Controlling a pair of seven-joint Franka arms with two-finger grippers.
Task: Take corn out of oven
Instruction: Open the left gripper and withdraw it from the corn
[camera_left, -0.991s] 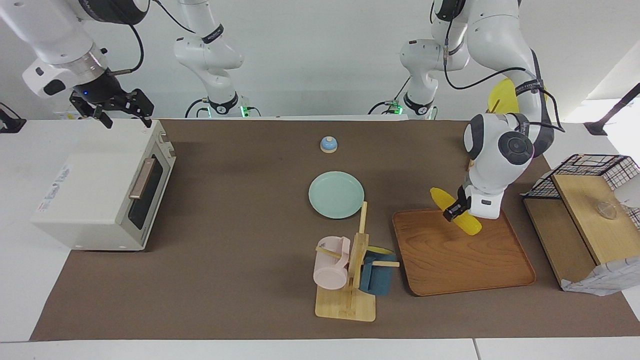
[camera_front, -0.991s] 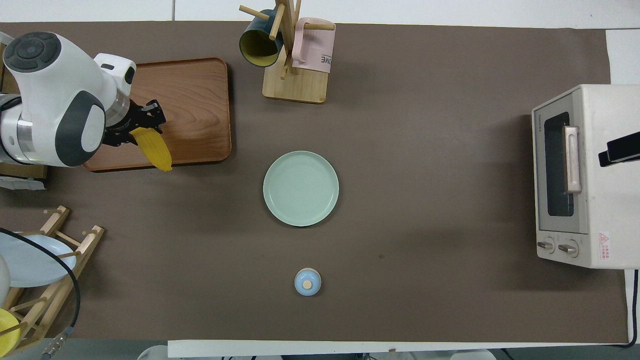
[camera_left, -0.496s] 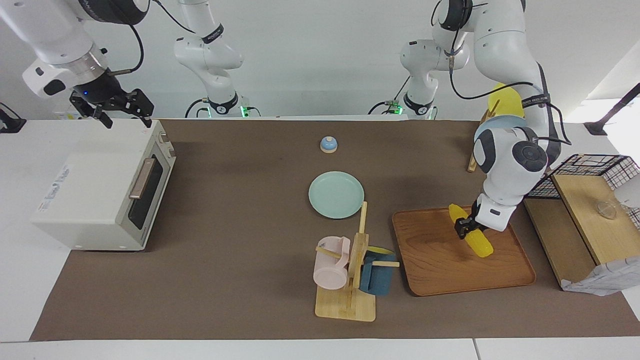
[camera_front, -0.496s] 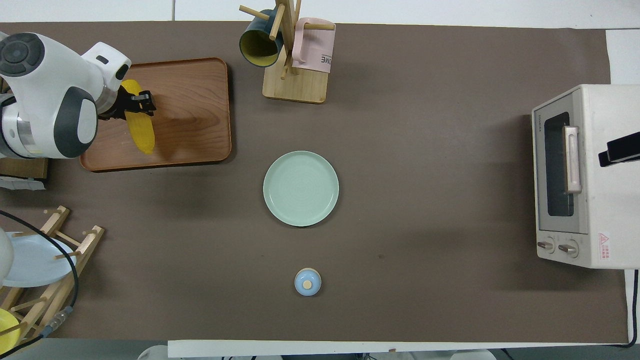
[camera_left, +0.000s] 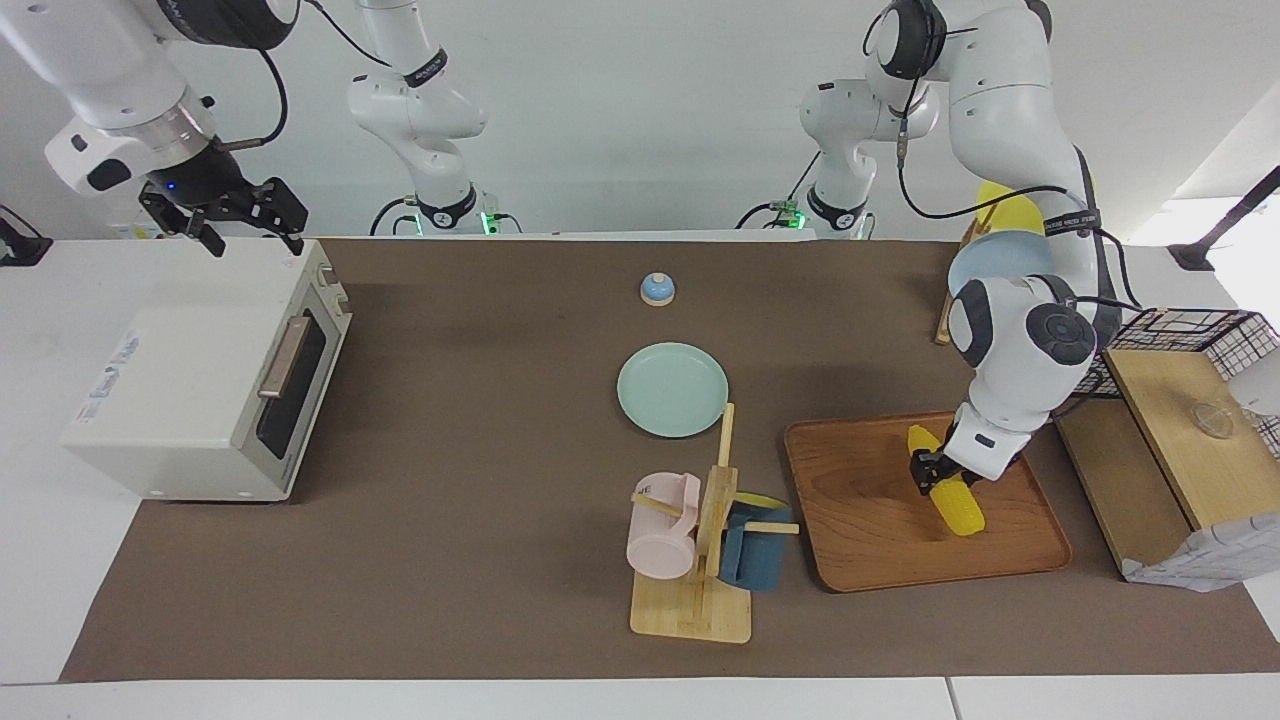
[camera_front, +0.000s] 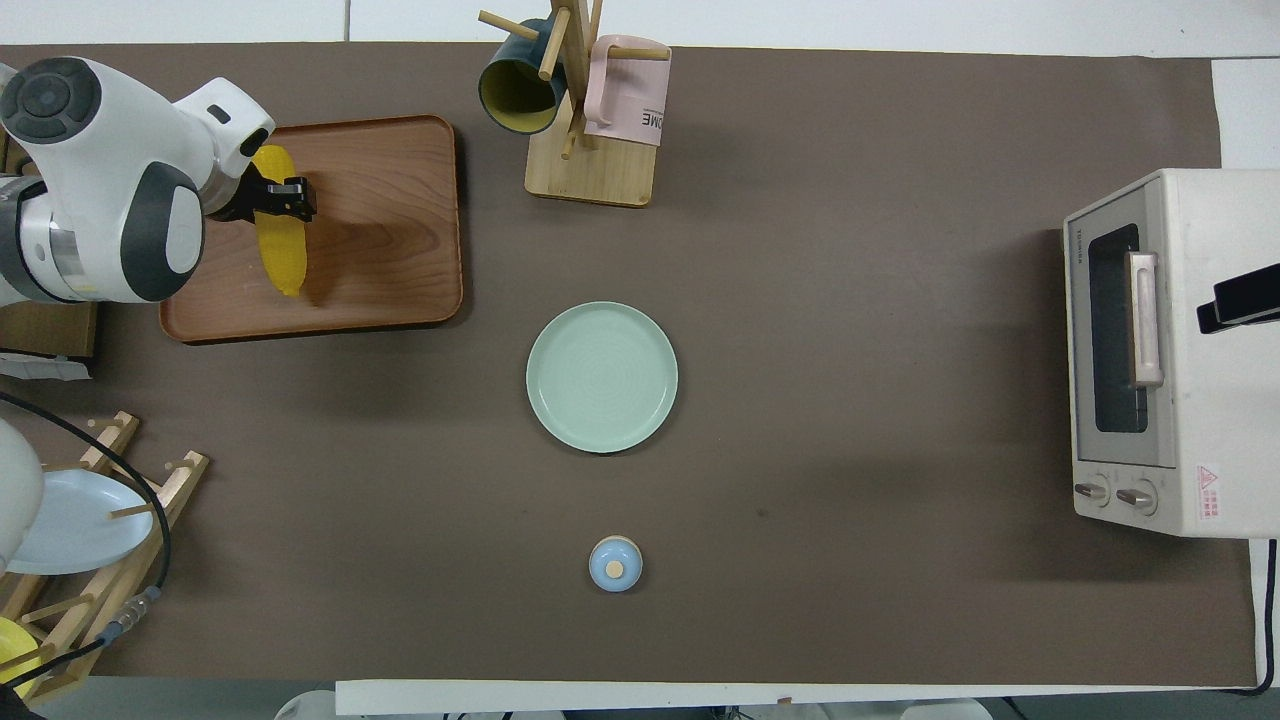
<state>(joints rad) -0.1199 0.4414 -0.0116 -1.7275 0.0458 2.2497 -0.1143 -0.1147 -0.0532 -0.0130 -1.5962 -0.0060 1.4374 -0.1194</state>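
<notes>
The yellow corn (camera_left: 958, 500) is in my left gripper (camera_left: 934, 474), which is opening around it. The corn hangs tilted, low over the wooden tray (camera_left: 870, 535) at the left arm's end of the table; I cannot tell whether it touches the tray. In the overhead view the corn (camera_front: 281, 250) and the left gripper (camera_front: 281, 196) lie over the tray (camera_front: 390, 200). The cream-white oven (camera_left: 190, 390) stands at the right arm's end with its door shut; it also shows in the overhead view (camera_front: 1200, 350). My right gripper (camera_left: 232, 218) is open and waits above the oven's top.
A pale green plate (camera_left: 672, 389) lies mid-table, with a small blue bell (camera_left: 657, 289) nearer to the robots. A wooden mug tree (camera_left: 712, 520) with a pink and a dark blue mug stands beside the tray. A wire-and-wood rack (camera_left: 1170, 400) and a dish rack (camera_front: 110, 520) flank the left arm.
My left gripper has carried the corn from the tray's near edge over the tray and lowered it close to the tray's surface. The right arm has not moved.
</notes>
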